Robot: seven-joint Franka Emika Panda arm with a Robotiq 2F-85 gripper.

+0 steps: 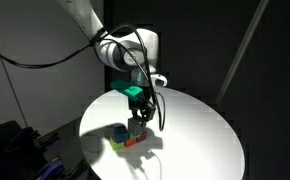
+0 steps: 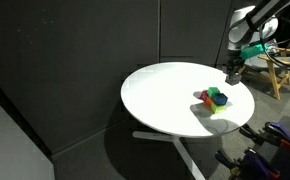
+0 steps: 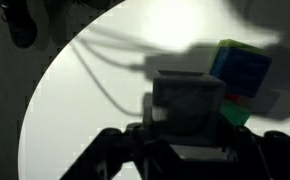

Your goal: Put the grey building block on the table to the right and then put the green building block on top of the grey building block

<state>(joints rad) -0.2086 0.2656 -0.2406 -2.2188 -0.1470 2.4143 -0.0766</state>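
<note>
In the wrist view my gripper [image 3: 188, 140] is shut on the grey building block [image 3: 188, 100], which fills the space between the dark fingers. Just to its right stands a small pile of blocks: a dark blue cube [image 3: 242, 66] on top, a red strip under it, and the green building block [image 3: 237, 116] also on top, beside the blue cube. In both exterior views the gripper [image 1: 137, 122] [image 2: 231, 72] hangs low over the round white table [image 1: 200, 135] [image 2: 160, 90], beside the pile [image 1: 125, 138]. The green block [image 2: 219, 99] shows in the pile.
The pile also holds a yellow-green block [image 1: 118, 144] [image 2: 214, 108] and a red block [image 1: 135, 144] [image 2: 202, 96]. Cables hang from the arm beside the gripper [image 1: 157, 105]. A wooden chair [image 2: 280, 70] is behind the table. The room around is dark.
</note>
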